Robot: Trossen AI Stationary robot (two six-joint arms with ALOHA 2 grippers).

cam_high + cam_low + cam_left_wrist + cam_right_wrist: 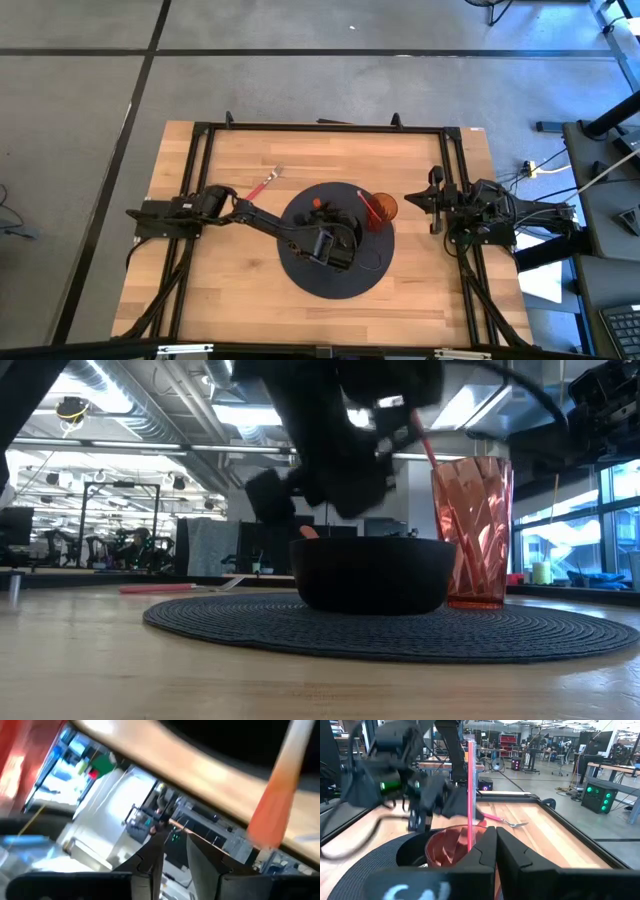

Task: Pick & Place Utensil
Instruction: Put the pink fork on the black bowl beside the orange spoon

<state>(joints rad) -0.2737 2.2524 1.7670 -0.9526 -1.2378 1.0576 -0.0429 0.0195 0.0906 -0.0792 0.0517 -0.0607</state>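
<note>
On the bare wood left of the round mat (pixel 300 285) a red-handled fork (pixel 264 185) lies well apart from the dishes, likely the next utensil to be fetched. The left gripper (pixel 335 245) hangs over the black bowl (pixel 370 573) at the mat's middle, fingers (pixel 197 857) drawn near together around nothing visible. A red straw (pixel 470 795) stands upright in the red cup (pixel 472 530), while beside it the right gripper (pixel 436 200) waits at the table's edge, fingers together and empty

we see a dark grey ribbed round placemat (pixel 300 275) on a pale wood-grain table (pixel 230 290), a black bowl (pixel 372 574), a translucent red faceted tumbler (pixel 472 530) holding a red straw (pixel 470 790), and a red-handled fork (pixel 266 183).
</note>
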